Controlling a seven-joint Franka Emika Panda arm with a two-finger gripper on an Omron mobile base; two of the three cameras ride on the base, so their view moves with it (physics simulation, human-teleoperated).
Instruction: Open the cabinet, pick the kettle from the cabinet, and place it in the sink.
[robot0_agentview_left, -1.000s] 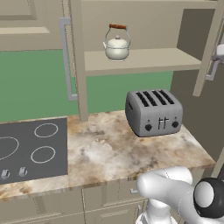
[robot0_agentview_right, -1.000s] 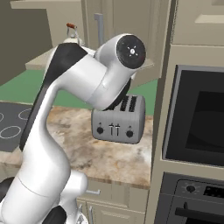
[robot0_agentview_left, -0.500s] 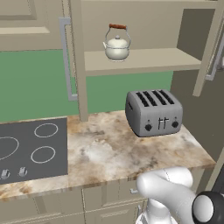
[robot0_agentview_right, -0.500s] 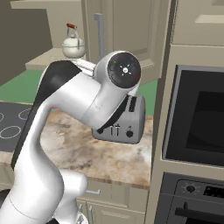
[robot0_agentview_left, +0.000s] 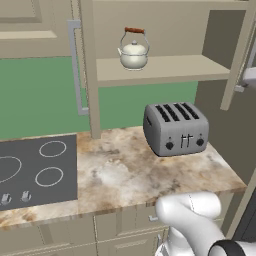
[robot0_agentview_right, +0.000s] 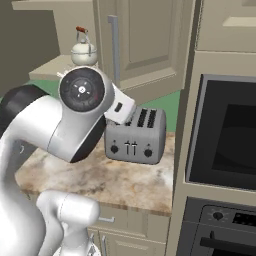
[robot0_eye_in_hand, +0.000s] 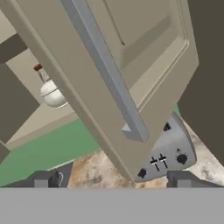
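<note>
We see the cabinet (robot0_agentview_left: 150, 30) standing open, both of its beige doors swung outward, and on its lower shelf sits one kettle (robot0_agentview_left: 134, 52), cream-white with a reddish-brown bar on its arched wire handle; it stands upright toward the left part of the shelf, alone there. In the hand view one cabinet door (robot0_eye_in_hand: 131, 65) looms close and tilted, its long silver bar handle (robot0_eye_in_hand: 105, 70) running diagonally across it, with the kettle visible past the door's edge. The gripper (robot0_eye_in_hand: 113, 179) is spread wide with nothing between its two dark tips (they rise at the bottom corners of that view, well apart from each other and clear of the handle). Below the shelf, on the marbled countertop (robot0_agentview_left: 120, 170), stands one grey four-slot toaster (robot0_agentview_left: 176, 127), its knobs facing us. To the left lies one black cooktop (robot0_agentview_left: 35, 172) with ring marks. In the right base view a dark built-in oven (robot0_agentview_right: 225, 135) fills the tall unit beside the counter.
</note>
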